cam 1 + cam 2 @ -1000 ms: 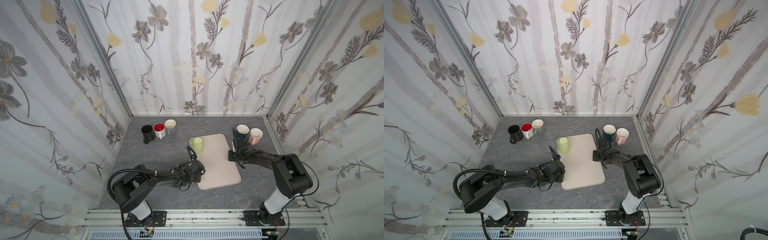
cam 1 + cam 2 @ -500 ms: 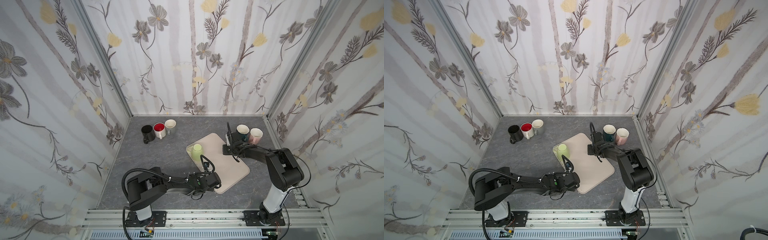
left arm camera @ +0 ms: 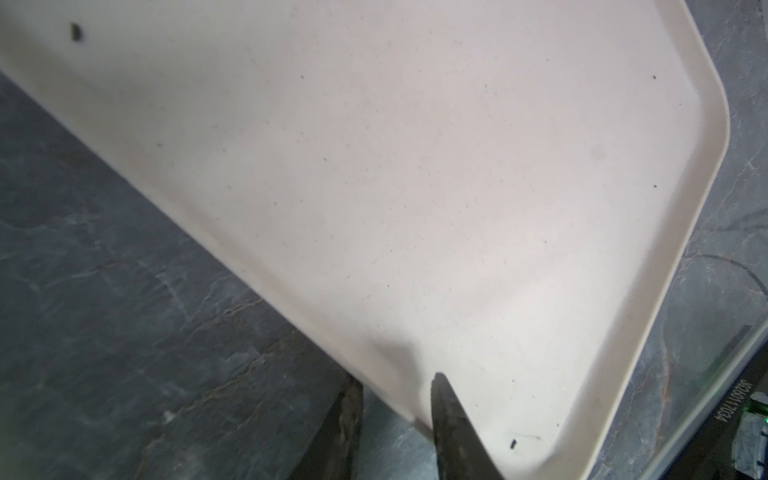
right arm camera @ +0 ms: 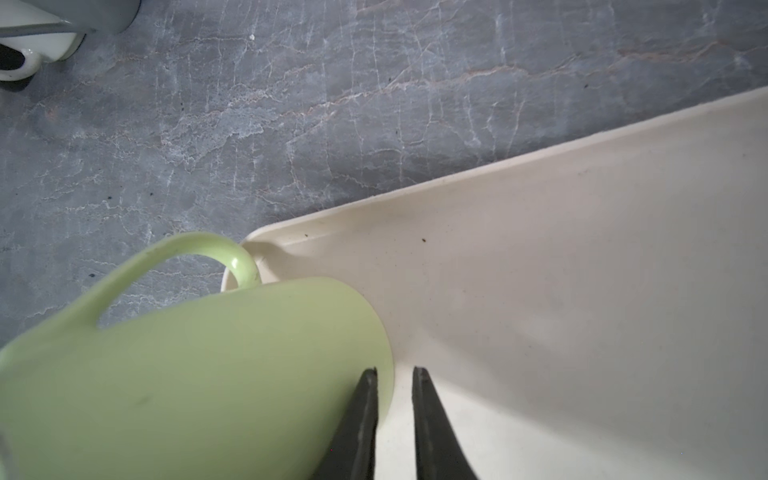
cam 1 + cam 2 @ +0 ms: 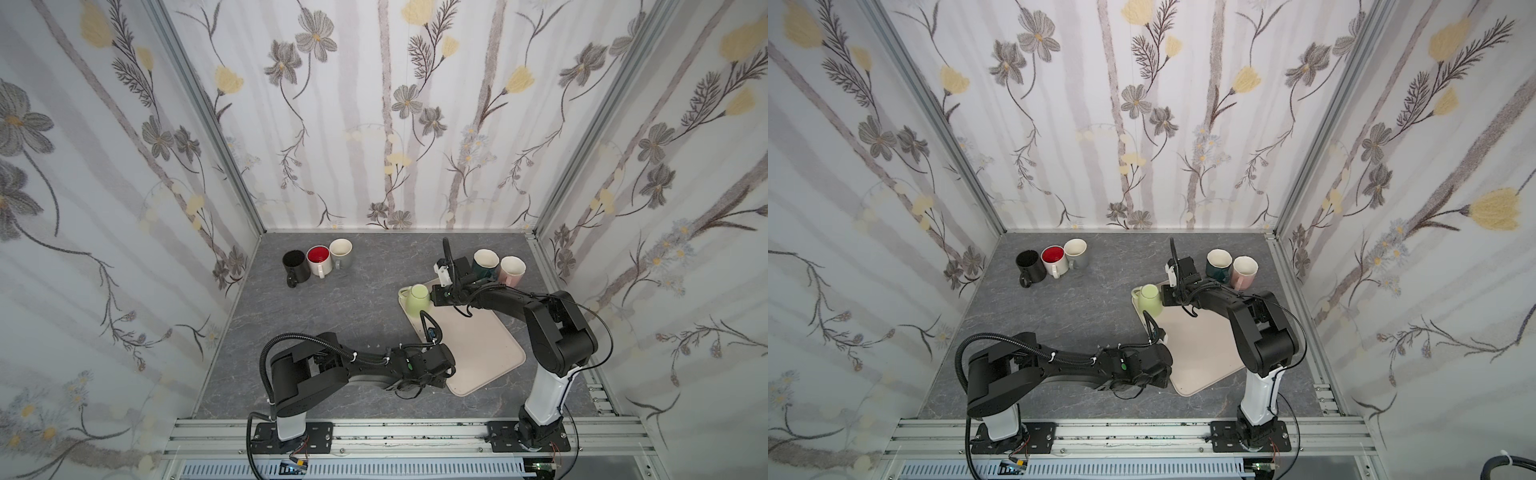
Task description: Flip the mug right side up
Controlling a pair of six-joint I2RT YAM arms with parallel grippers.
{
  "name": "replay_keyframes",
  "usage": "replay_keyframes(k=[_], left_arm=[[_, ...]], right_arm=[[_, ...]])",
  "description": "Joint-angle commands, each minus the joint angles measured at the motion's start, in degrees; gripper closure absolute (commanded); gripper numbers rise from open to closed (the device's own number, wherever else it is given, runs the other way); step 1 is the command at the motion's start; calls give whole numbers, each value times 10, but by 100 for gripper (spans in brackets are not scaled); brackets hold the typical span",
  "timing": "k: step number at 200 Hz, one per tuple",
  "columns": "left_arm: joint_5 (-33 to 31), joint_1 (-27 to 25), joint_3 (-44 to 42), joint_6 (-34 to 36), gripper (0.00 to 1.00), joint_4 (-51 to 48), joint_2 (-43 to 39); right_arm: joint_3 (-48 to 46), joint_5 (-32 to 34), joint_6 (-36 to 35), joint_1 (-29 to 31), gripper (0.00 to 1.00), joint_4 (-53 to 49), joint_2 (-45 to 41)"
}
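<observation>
A pale green mug (image 5: 417, 298) (image 5: 1149, 300) stands upside down on the far left corner of a cream tray (image 5: 478, 345) (image 5: 1204, 353), handle pointing left. My right gripper (image 5: 433, 297) (image 4: 395, 372) lies low on the tray against the mug's right side. Its jaws are shut to a narrow slit with nothing between them. In the right wrist view one finger overlaps the mug (image 4: 208, 374) near its rim. My left gripper (image 5: 451, 370) (image 3: 395, 382) holds the tray's (image 3: 415, 166) near left rim, one finger outside it and one inside.
Black (image 5: 294, 262), red-lined (image 5: 319, 259) and grey (image 5: 341, 252) mugs stand upright at the back left. A dark teal mug (image 5: 484, 262) and a pink mug (image 5: 511, 269) stand upright at the back right, just behind the right arm. The tray lies askew on the grey table.
The tray has been swung round and pulled right by my left gripper, carrying the mug with it. My right gripper has moved left up to the mug's side.
</observation>
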Motion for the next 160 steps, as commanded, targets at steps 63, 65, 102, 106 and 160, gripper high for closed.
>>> replay_keyframes(k=[63,65,102,106,160], left_arm=[[-24,8,13,15,0,-46,-35],[-24,9,13,17,0,-47,-37],[-24,16,35,63,0,-96,-76],[-24,18,37,70,0,-101,-82],[25,91,85,161,0,-146,-149]], right_arm=[[-18,35,35,-7,50,-17,-119],[-20,39,37,-8,49,-18,-124],[-91,113,85,-28,32,-46,-242],[-103,117,91,-29,31,-48,-262],[-236,235,148,-45,14,-155,-471]])
